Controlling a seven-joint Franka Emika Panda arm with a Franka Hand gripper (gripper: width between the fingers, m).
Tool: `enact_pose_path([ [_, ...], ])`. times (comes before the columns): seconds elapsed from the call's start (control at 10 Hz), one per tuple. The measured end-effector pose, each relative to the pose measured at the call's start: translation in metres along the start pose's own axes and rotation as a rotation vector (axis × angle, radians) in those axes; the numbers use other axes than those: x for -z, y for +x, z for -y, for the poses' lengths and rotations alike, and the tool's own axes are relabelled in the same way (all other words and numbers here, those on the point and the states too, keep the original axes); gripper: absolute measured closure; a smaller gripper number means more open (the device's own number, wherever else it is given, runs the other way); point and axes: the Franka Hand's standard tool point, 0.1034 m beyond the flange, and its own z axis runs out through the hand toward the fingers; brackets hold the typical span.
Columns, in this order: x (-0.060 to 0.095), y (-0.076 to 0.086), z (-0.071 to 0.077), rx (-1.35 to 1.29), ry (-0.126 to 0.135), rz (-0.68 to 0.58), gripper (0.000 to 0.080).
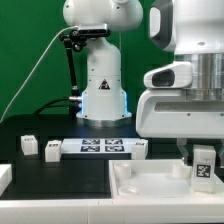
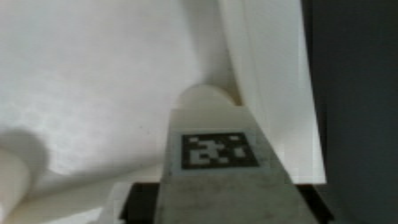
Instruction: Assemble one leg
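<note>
Gripper (image 1: 204, 158) is clamping the leg (image 1: 204, 172) over the tabletop (image 1: 150, 188) at four o'clock; screwing it in is probably coming next, demanding careful alignment.

Leg (image 2: 217, 115): white plastic, matt, v. slight sheen on the faces. Tag on it is flat black-on-white print, no gloss.
Big white tray part (image 2: 89, 90): plastic, matt, fine dimpled grain over the flat; rim looks smoother.
Table (image 1: 60, 175): black, matt, even.
Marker board (image 1: 100, 147), twd table's back edge: thin white sheet, matt, printed tags.
Arm shell (image 1: 100, 70): white plastic, glossy w/ highlights.
Gripper (image 1: 203, 162) housing: off-white plastic, satin.
</note>
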Motion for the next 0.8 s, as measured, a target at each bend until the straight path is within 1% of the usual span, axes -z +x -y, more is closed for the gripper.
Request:
enact_pose_path([
  [0.1, -0.0006, 0.0005, -0.0004, -0.181, 0.001, -0.006, 0.0511],
  [0.2, -0.0007, 0.0007, -0.0011, -0.357, 0.009, -0.024, 0.0511],
  [0.3, -0.0008, 0.0010, -0.0014, -0.459, 0.012, -0.033, 0.0511],
  [0.4, -0.0009, 0.0017, -0.0026, -0.557, 0.025, -0.023, 0.0511],
  [0.5, -0.0008, 0.0018, -0.0027, -0.609, 0.031, -0.017, 0.0511],
  [0.6, -0.0010, 0.0017, -0.0027, -0.677, 0.033, -0.015, 0.0475],
  [0.7, -0.0014, 0.0012, -0.0022, -0.676, 0.033, -0.015, 0.0340],
  [0.8, -0.0014, 0.0013, -0.0024, -0.624, 0.032, -0.016, 0.0340],
])
